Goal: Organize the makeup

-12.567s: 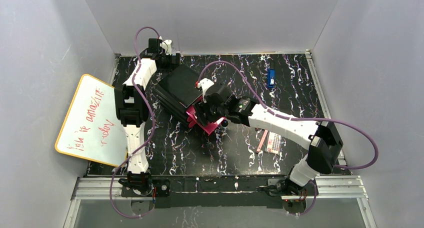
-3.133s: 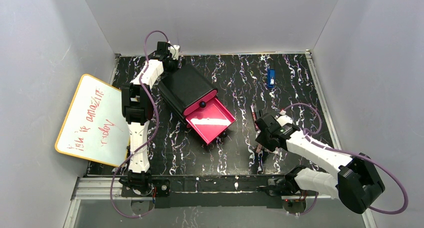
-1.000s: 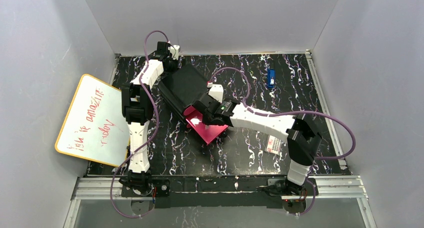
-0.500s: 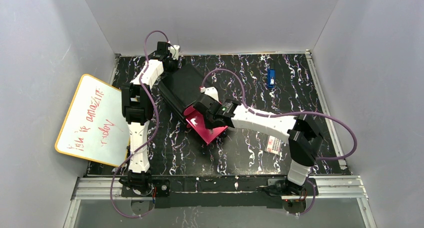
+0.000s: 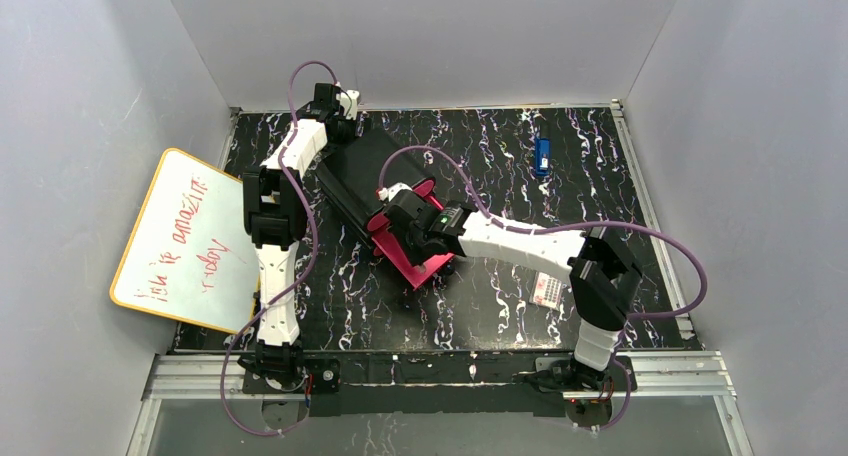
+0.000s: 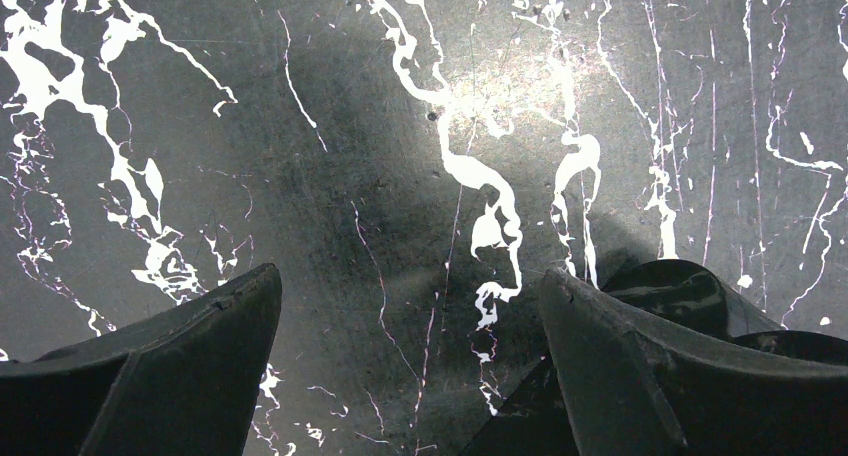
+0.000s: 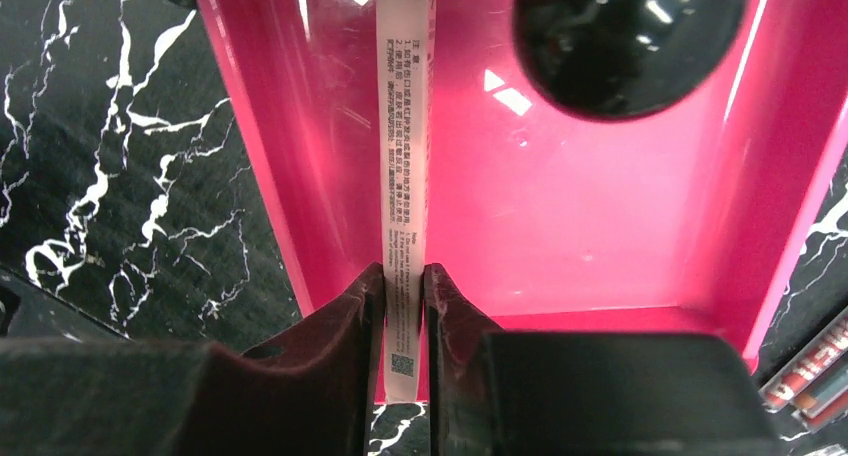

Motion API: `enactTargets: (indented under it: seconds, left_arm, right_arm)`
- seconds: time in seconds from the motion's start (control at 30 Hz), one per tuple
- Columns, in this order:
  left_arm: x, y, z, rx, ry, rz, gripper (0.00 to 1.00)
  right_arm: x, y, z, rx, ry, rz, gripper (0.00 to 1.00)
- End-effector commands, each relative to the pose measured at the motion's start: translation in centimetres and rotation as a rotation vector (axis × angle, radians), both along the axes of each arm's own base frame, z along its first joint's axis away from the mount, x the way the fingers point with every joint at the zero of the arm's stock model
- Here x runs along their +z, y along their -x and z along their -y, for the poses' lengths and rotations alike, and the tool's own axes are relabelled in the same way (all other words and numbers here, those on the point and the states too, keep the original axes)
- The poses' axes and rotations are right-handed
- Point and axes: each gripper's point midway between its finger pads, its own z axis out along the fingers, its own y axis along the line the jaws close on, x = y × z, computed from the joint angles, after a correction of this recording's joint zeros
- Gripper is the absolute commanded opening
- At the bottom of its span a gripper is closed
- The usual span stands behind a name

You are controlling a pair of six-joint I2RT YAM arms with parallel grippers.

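Observation:
My right gripper (image 7: 405,271) is shut on a thin pale-pink stick (image 7: 404,126) with printed text and holds it over the open pink drawer (image 7: 600,206). A small black round compact (image 7: 625,36) lies in that drawer. In the top view the right gripper (image 5: 402,216) is over the drawer (image 5: 428,267), which juts from the black box (image 5: 365,171). The pale dotted palette (image 5: 547,288) lies on the table to the right. Dark-red sticks (image 7: 808,374) show beside the drawer. My left gripper (image 6: 410,286) is open and empty over the marble table, behind the box (image 5: 343,116). The peach disc is out of view.
A small blue object (image 5: 542,156) lies at the back right. A whiteboard (image 5: 185,241) with red writing leans at the table's left edge. Grey walls enclose the table on three sides. A corner of the black box (image 6: 600,416) shows by my left gripper's right finger.
My right gripper has moved a little left and back over the pink drawer with the stick in it. About three seconds ago it was at the sticks on the right. The left arm has not moved.

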Motion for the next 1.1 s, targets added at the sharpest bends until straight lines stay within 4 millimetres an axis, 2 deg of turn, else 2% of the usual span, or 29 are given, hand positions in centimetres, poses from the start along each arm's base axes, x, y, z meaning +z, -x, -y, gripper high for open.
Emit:
enactTargets:
  seconds: [0.0, 0.17, 0.3, 0.4, 0.53, 0.67, 0.77, 0.93, 1.0, 1.07]
  left_arm:
    - [0.8, 0.8, 1.7, -0.050, 0.021, -0.018, 0.98]
    - [0.7, 0.8, 1.7, -0.050, 0.021, -0.020, 0.98]
    - [0.7, 0.8, 1.7, -0.050, 0.021, -0.019, 0.98]
    - [0.7, 0.8, 1.7, -0.050, 0.021, -0.020, 0.98]
    - [0.6, 0.8, 1.7, -0.051, 0.021, -0.021, 0.98]
    - [0.5, 0.8, 1.8, -0.050, 0.027, -0.024, 0.98]
    - [0.6, 0.8, 1.8, -0.049, 0.025, -0.023, 0.98]
    - [0.6, 0.8, 1.8, -0.049, 0.026, -0.024, 0.98]
    - [0.5, 0.9, 1.9, -0.051, 0.032, -0.026, 0.99]
    - [0.6, 0.8, 2.0, -0.052, 0.038, -0.025, 0.98]
  right_arm:
    - [0.7, 0.4, -1.2, 0.137, -0.020, 0.016, 0.34]
    - [1.0, 0.5, -0.9, 0.149, -0.017, 0.023, 0.55]
    - [2.9, 0.0, -0.3, 0.123, -0.024, 0.065, 0.57]
    - [5.2, -0.5, 1.2, 0.075, -0.016, 0.119, 0.57]
    - [9.2, -1.1, 4.7, -0.035, -0.034, 0.195, 0.57]
    - [10.5, -2.1, 9.8, -0.212, -0.028, 0.164, 0.57]
    - [10.0, -2.4, 13.7, -0.359, -0.016, 0.120, 0.59]
    - [7.7, -1.4, 20.0, -0.593, 0.025, 0.008, 0.70]
    - [7.2, -0.8, 22.0, -0.672, 0.019, -0.025, 0.74]
    - [6.8, 0.0, 23.0, -0.747, -0.013, -0.055, 0.80]
